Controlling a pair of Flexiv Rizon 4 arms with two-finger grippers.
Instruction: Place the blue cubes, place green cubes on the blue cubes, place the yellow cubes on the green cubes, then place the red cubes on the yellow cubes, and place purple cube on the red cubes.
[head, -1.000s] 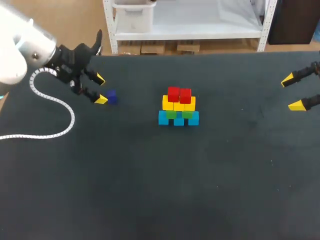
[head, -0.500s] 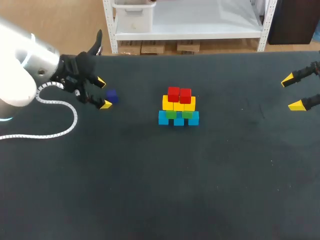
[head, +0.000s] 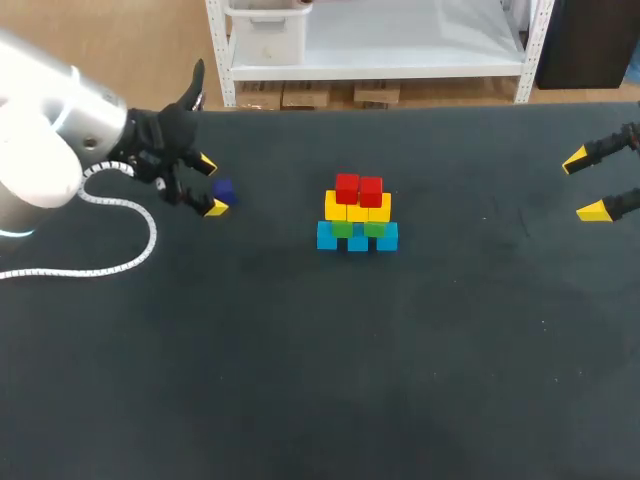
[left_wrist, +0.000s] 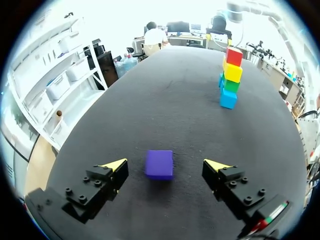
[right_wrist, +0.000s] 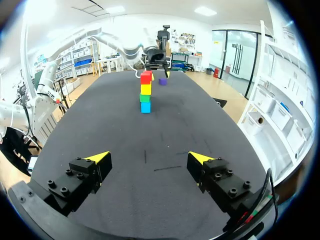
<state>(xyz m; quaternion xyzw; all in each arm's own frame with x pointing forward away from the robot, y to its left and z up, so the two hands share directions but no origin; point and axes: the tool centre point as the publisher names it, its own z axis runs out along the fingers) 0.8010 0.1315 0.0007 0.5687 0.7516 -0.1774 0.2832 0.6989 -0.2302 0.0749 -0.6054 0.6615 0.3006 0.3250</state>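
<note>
The left gripper has its jaws wide apart, and the purple cube lies on the table between the two yellow tips. In the left wrist view there is bare dark cloth on either side of the cube, so neither finger touches it. The cube sits flat, one face up. In the head view it shows just past the yellow tips, near the table's far left part, with the left arm coming in from the left edge and a white coiled cable trailing from it across the table.

Well ahead of the left gripper, toward the middle of the table, stands the built stack. The blue cubes make the bottom row on the cloth, the green cubes rest on them, the yellow cubes rest on the green, and the red cubes sit side by side on top. Nothing lies on the red cubes. The purple cube is well apart from the stack, to its left in the head view.

The right gripper also has its jaws spread wide, with nothing between them but bare table. It hangs at the table's far right side, well apart from the stack, which the right wrist view shows far ahead of its tips as a single column of blue, green, yellow and red, with the purple cube and the left gripper beyond it
</note>
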